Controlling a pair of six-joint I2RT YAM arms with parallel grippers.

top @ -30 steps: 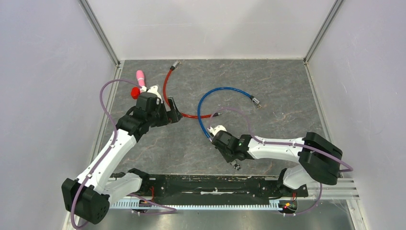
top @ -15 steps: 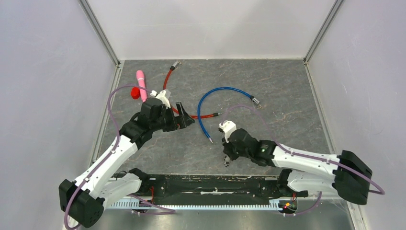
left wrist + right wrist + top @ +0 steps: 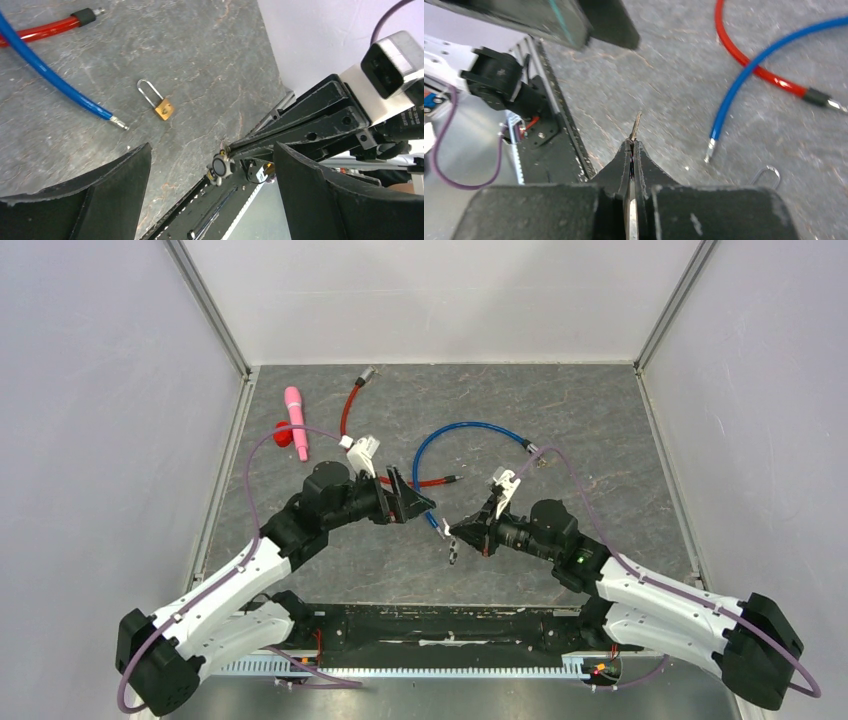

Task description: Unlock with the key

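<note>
Right gripper: jaws pinched fully together on the key. You only get the thin blade tip poking out past the fingertips, dead centre of the right wrist view and aimed up-frame. It looks raised off the table and touches nothing else. Left gripper: spread wide with nothing between the fingers, just left of centre in the top view. It faces the right gripper nose to nose across a small gap. Padlock lies flat on the table, upper left of centre in the left wrist view, brass body with the shackle pointing up-left. You can't tell from here whether it's latched. Neither gripper touches it. Blue cable comes in from the upper left of that view; its bare metal end stops just beside the padlock, to the lower left, not touching. Red cable sits along the top left edge and meets the blue one at the left border. Pink tube and a red knob sit in the upper left of the top view, well apart from both grippers.
</note>
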